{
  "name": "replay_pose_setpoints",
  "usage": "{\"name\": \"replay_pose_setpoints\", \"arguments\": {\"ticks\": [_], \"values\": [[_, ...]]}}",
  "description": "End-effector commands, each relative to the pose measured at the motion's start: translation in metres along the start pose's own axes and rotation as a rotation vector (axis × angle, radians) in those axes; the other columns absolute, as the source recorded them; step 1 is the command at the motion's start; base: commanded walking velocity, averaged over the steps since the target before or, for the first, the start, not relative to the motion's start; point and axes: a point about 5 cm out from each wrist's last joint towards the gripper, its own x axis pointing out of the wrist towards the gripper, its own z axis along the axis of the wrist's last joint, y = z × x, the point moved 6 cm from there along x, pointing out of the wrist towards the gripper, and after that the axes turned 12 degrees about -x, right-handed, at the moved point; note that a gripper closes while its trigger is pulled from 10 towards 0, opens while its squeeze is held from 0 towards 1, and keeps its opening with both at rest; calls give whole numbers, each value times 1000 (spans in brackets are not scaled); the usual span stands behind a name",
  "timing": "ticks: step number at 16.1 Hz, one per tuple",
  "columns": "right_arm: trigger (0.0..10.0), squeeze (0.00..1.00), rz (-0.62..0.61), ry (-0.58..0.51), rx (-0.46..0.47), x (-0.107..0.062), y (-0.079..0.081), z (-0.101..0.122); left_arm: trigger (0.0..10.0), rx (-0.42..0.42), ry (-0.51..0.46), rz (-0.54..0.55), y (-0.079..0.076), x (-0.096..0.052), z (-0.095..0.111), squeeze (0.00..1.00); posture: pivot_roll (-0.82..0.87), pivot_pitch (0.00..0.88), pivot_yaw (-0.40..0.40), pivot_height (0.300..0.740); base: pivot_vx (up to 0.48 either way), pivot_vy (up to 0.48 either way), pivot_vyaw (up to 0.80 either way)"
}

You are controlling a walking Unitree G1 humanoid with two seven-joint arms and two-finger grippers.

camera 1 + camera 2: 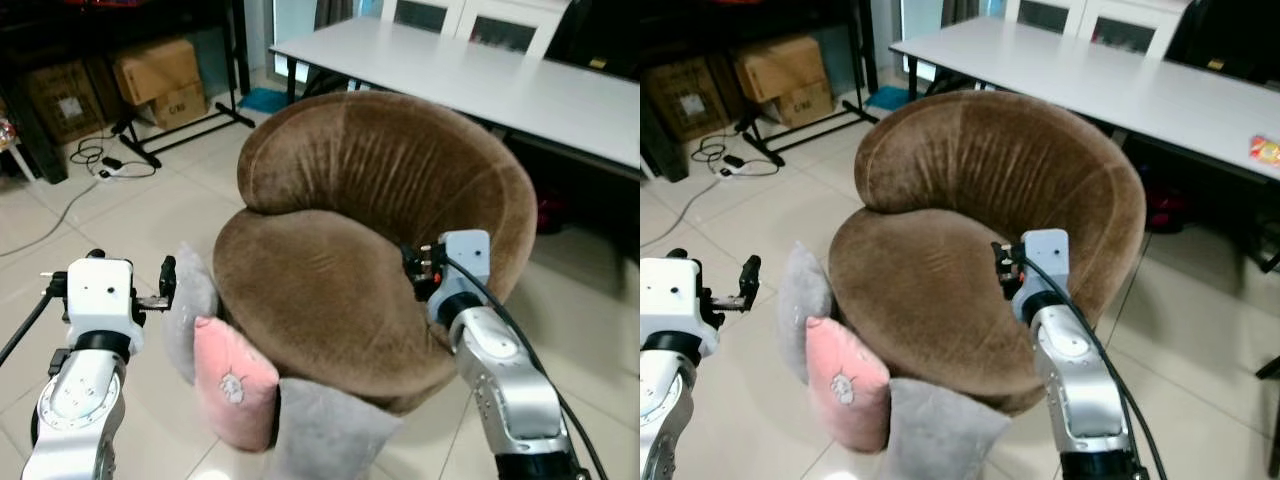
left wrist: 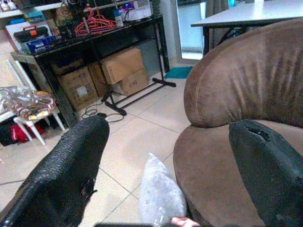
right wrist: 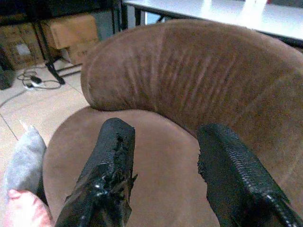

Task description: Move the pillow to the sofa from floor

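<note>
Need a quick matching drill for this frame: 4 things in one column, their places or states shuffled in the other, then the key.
1. pink pillow
2. left gripper
3. right gripper
4. cardboard boxes

A. open, above the sofa seat
B. under the dark shelf
C. on the floor, leaning on the sofa's front
D. open, above the floor beside a grey pillow

Pairs: 1-C, 2-D, 3-A, 4-B

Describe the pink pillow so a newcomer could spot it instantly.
Find the round brown sofa in the middle of the tiled floor. Three pillows lean against its front-left base. The pink pillow is the middle one, between two grey pillows, and is the only one with a small cartoon face printed on it.
</note>
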Motion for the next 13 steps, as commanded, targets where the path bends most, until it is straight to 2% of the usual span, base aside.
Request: {"name": "replay_pose_setpoints", "arguments": {"ticks": [1,13], "values": [[10000,0,1,-8,10,-1,-3,0,10000,20,-8,-16,-5,1,0,0,-62,0,-21,725,0,0,0],[10000,0,1,5,33,0,-3,-2,10000,28,-14,-28,-8,1,-2,0,-58,0,-26,630,0,0,0]]}}
